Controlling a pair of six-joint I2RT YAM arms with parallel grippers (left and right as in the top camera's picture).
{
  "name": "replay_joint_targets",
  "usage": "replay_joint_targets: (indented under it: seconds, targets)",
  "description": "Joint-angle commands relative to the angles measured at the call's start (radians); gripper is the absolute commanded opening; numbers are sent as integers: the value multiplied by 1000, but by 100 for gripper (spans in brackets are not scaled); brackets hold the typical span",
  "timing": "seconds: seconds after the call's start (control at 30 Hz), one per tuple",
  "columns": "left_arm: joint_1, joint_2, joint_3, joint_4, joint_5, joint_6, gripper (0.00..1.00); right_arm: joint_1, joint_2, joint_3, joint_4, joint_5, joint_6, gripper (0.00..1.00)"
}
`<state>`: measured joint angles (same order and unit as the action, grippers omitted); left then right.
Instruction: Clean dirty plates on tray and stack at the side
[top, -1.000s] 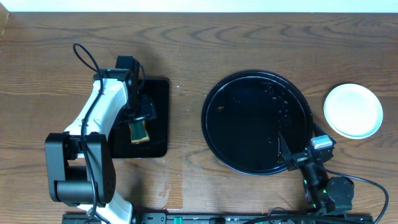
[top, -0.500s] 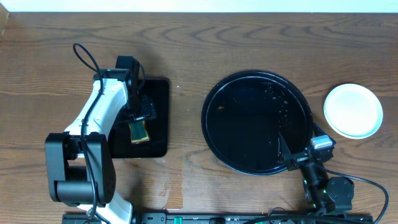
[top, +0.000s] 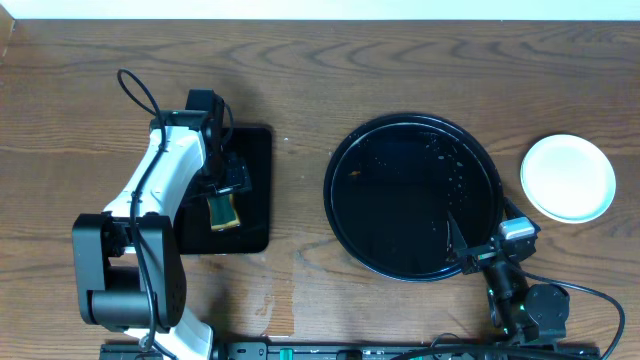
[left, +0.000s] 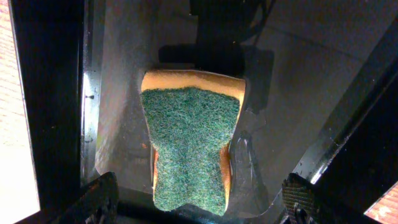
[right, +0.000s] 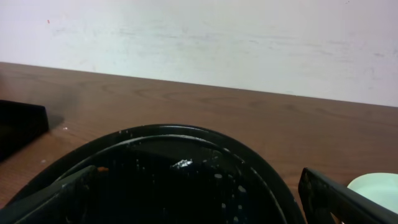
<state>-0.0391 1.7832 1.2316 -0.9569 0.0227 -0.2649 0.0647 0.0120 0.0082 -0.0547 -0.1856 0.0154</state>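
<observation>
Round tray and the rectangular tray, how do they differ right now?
The round tray is clearly larger than the rectangular tray. The round tray holds only scattered specks, while the rectangular tray holds a green-topped sponge. The round tray lies to the right, the rectangular tray to the left. Both are black.

Left arm (top: 160, 180): white shell link, black joint housings and base, black cable (top: 137, 86) looped at 12 o'clock. Right arm (top: 512, 290): all black, grey module (top: 517, 229) at 12 o'clock. Left tool (left: 199, 200) fingers (left: 93, 202): black.
</observation>
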Motion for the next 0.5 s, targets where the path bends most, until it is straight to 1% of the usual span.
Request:
replay_joint_targets:
  seconds: [0.0, 0.13, 0.23, 0.37, 0.47]
  targets:
    - [5, -5, 0, -5, -9, -2, 85, -18, -7, -3, -2, 5, 10, 99]
    - [1, -26, -2, 9, -5, -2, 85, -18, -7, -3, -2, 5, 10, 99]
    - [-16, -90, -3, 24, -9, 0, 85, -18, -7, -3, -2, 5, 10, 99]
    - [-34, -264, -27, 130, -9, 60, 85, -18, -7, -3, -2, 5, 10, 99]
    - [-33, -426, -67, 213, -14, 109, 85, -18, -7, -3, -2, 5, 10, 99]
